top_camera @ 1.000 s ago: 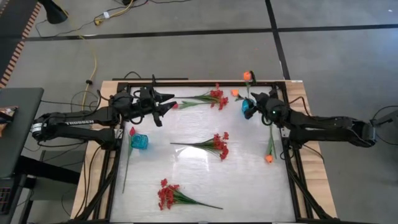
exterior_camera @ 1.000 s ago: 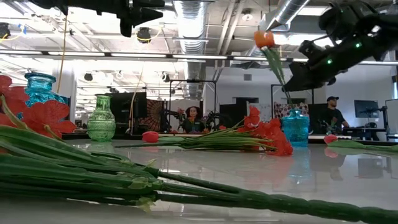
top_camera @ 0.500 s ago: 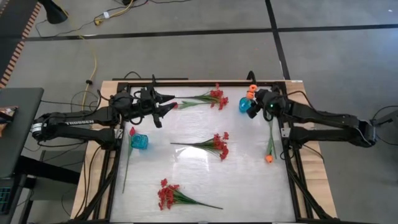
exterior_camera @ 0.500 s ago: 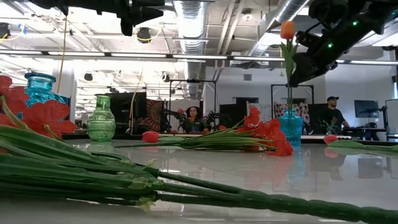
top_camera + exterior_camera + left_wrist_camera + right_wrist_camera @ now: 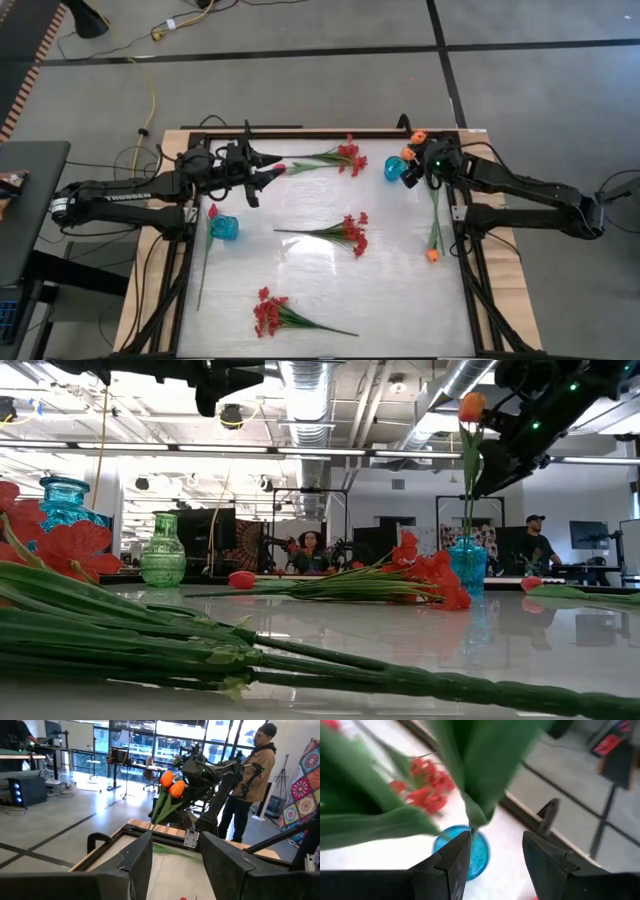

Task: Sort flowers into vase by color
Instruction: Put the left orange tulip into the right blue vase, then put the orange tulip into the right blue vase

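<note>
Table [image 5: 330,290], high view: three red sprays lie unsorted, upper centre [image 5: 345,157], middle [image 5: 345,233] and lower left of centre [image 5: 270,315]; one orange tulip [image 5: 433,240] lies along the right edge.

Change over the last second: the right gripper [image 5: 420,170], upper right, has swung its orange tulips [image 5: 470,408] from tilted to upright, stems now in the blue vase [image 5: 467,565]. Jaws look part-open by the stems. Judgement: insertion done, tulips released.

Left gripper [image 5: 262,172], upper left, unchanged, hovering, jaws part-open, empty. Second blue vase [image 5: 224,227] at left, a red-pink tulip [image 5: 208,240] beside it.
</note>
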Tool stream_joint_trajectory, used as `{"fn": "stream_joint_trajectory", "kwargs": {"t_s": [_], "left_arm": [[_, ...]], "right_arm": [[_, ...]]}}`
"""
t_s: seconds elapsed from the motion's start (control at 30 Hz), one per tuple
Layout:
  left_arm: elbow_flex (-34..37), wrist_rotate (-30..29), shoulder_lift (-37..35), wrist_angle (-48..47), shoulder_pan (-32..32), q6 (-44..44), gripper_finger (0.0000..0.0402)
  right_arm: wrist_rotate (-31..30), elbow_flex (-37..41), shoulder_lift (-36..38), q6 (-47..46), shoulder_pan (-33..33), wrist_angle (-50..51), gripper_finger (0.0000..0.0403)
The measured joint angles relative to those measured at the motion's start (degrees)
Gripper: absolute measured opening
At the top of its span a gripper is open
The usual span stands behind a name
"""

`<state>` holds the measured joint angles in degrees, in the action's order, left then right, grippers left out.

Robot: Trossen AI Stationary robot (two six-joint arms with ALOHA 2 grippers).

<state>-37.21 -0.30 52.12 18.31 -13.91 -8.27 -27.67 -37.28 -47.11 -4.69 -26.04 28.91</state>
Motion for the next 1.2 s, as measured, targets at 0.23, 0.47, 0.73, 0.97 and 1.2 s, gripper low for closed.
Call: {"fn": "stream_joint_trajectory", "kwargs": {"t_s": [0.23, 0.47, 0.73, 0.97, 1.2], "left_arm": [[0.0, 0.1, 0.0, 0.0, 0.0, 0.0, 0.0155], [0.0, 1.6, 0.0, 0.0, 0.0, 0.1, 0.0155], [0.0, 2.7, 0.0, 0.0, 0.0, 0.1, 0.0155], [0.0, 3.0, 0.0, 0.0, 0.0, 0.5, 0.0155], [0.0, 3.0, 0.0, 0.0, 0.0, 0.6, 0.0155]], "right_arm": [[7.8, -3.3, 0.0, -1.3, 0.0, 8.3, 0.0207], [12.8, -7.1, 0.0, -1.1, 0.0, 17.9, 0.0207], [16.6, -10.9, 0.0, -0.8, 0.1, 26.5, 0.0207], [23.3, -13.4, 0.0, -0.7, 0.1, 32.9, 0.0207], [34.3, -13.7, -0.1, 0.6, 1.9, 37.3, 0.0207]]}}
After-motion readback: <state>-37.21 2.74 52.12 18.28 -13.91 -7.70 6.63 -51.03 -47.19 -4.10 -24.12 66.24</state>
